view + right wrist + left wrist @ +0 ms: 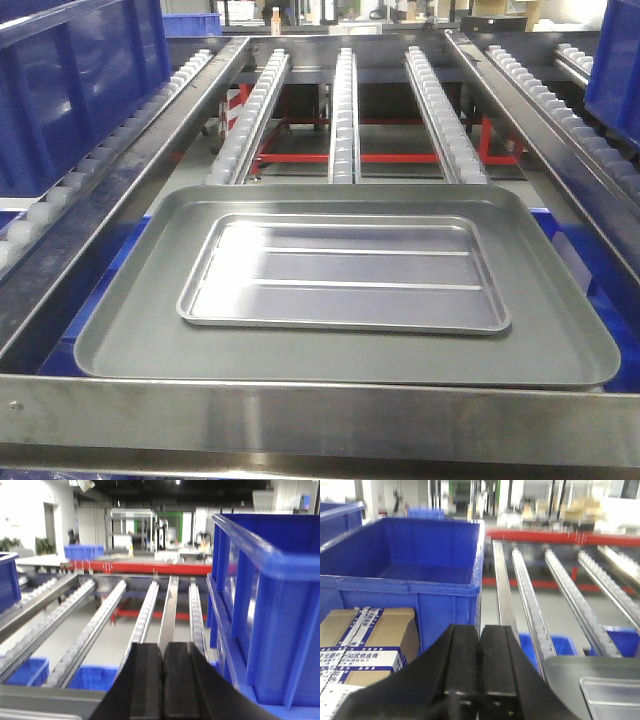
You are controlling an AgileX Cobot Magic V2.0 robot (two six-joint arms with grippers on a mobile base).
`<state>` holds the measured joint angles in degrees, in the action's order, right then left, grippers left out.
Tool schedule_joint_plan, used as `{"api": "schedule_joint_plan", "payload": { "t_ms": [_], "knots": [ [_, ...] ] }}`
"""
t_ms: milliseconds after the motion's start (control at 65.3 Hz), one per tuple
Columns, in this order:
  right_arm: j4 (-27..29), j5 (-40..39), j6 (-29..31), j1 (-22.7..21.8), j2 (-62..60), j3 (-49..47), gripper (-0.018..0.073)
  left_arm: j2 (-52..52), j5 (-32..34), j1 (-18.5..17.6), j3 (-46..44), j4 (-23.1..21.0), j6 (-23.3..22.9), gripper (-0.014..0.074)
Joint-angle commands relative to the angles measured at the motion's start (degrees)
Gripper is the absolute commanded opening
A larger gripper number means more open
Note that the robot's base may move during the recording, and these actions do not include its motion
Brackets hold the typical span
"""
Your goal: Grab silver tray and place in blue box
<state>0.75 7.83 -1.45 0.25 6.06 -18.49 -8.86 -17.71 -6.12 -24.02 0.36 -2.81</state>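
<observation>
1. The silver tray (pixel 345 272) lies flat in the middle of a larger grey tray (pixel 130 340) in the front view, its two raised ridges running from 9 to 3 o'clock
2. The grey tray sits at the near end of the conveyor, just behind a steel crossbar (pixel 320 425) at 6 o'clock, while the roller rails (pixel 343 110) run away toward 12 o'clock above a red frame (pixel 400 157)
3. The blue box (pixel 70 80) stands on the left lane at 10 o'clock from the silver tray, well apart from it; the left wrist view shows its open top and ribbed front wall
4. A second blue crate (pixel 615 60) stands at 2 o'clock from the tray and fills the 3 o'clock side of the right wrist view
5. The left end effector (pixel 481 665) has its black fingers pressed together with nothing between them; a taped cardboard carton (pixel 365 640) lies at its 9 o'clock and a corner of the two trays at its 4 o'clock
6. The right end effector (pixel 162 680) is likewise pressed together on nothing, pointing along the rails toward 12 o'clock
</observation>
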Motion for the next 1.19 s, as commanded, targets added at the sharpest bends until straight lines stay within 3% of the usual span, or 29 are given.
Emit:
{"api": "schedule_joint_plan", "payload": {
  "t_ms": [0, 122, 199, 306, 459, 566, 643, 750, 903, 1087, 1178],
  "knots": [
    [0.12, -0.68, 0.03, -0.06, 6.73, -5.16, 0.0192, -6.38, -0.59, 0.09, -6.78, -2.0, 0.12, 0.0083],
    [0.24, 1.12, 0.03, 0.06, 14.41, -9.03, 0.0382, -14.59, -2.47, -0.35, -11.26, -4.27, 2.26, 0.0301],
    [0.79, 2.55, 0.03, 1.21, 18.29, -11.77, 0.0452, -18.37, -2.57, -3.59, -12.54, -5.36, 4.21, 0.0331],
    [2.91, 6.37, 0.03, 5.67, 23.75, -16.16, 0.0493, -24.68, -2.84, -11.35, -14.83, -8.46, 6.25, 0.033],
    [4.41, 11.11, 0.03, 15.63, 32.24, -21.05, 0.0488, -35.34, -2.73, -24.4, -19.36, -13.33, 6.25, 0.0327],
    [4.43, 12.32, 0.03, 22.9, 38.6, -23.03, 0.0488, -42.5, -1.64, -33.52, -22.74, -13.53, 6.95, 0.0322],
    [4.43, 12.15, 0.03, 27.2, 43.04, -23.91, 0.0488, -47.84, -1.43, -36.92, -25.13, -13.43, 6.95, 0.0323],
    [4.66, 14.43, -0.85, 28.76, 49.61, -26.46, 0.0488, -54.28, -4.09, -36.68, -29.34, -13.54, 6.4, 0.0326],
    [4.67, 25.84, -6.2, 25.73, 59.52, -33.9, 0.0488, -62.85, -12.61, -31.8, -36.89, -11.07, 2.81, 0.0326],
    [3.55, 33.48, -9.52, 21.98, 69.91, -42.7, 0.0488, -71.77, -20.98, -29.54, -44.19, -0.03, -12.52, 0.0325],
    [0.92, 34.34, -13.86, 21.5, 73.63, -45.27, 0.0488, -76.19, -23.44, -30.27, -47.3, 3.08, -17.02, 0.0325]
  ]
}}
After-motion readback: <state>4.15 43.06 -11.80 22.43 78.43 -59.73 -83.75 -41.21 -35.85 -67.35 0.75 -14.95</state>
